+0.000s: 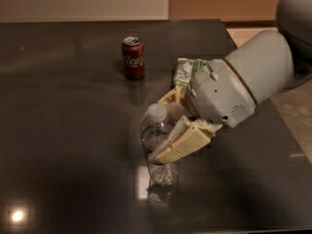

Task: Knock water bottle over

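The water bottle (163, 171) is clear and ribbed with a white cap. It is tilted slightly near the middle of the dark table (58, 111). My gripper (158, 129) has come in from the right and straddles the bottle's upper half. The near cream finger (179, 143) lies across the front of the bottle's middle and hides part of it. The far finger (170, 97) sits just behind the cap. The fingers are spread apart with the bottle between them. The grey wrist and arm (234, 84) reach in from the right.
A red Coca-Cola can (132, 57) stands upright at the back, left of the arm. A green snack bag (185, 71) lies behind the gripper, partly hidden by the wrist. The table's right edge (273, 111) borders a lighter floor.
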Action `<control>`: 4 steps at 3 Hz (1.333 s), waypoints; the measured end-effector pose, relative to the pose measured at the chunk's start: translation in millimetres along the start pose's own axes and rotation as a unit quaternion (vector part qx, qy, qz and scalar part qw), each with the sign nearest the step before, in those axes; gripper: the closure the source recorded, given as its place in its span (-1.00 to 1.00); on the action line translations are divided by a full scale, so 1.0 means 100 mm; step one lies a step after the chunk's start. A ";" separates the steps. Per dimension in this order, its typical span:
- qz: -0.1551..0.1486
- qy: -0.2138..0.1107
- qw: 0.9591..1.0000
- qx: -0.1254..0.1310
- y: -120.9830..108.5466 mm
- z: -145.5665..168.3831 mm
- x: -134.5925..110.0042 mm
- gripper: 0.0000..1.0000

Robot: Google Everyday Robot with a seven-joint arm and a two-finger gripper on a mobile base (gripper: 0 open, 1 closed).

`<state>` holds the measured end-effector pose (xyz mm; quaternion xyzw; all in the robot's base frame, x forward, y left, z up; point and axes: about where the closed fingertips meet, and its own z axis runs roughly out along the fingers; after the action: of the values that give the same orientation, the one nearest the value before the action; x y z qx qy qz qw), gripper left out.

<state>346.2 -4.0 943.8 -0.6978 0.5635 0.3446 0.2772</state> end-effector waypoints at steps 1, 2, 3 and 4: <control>-0.017 0.046 0.999 0.005 -0.17 -0.18 0.01 0.74; -0.067 0.120 0.990 0.002 -0.38 -0.34 0.03 1.00; -0.128 0.204 0.971 -0.005 -0.50 -0.36 0.08 1.00; -0.177 0.281 0.943 -0.017 -0.52 -0.28 0.17 1.00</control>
<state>404.0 -24.8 947.1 -0.8591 0.4803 0.0897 0.1524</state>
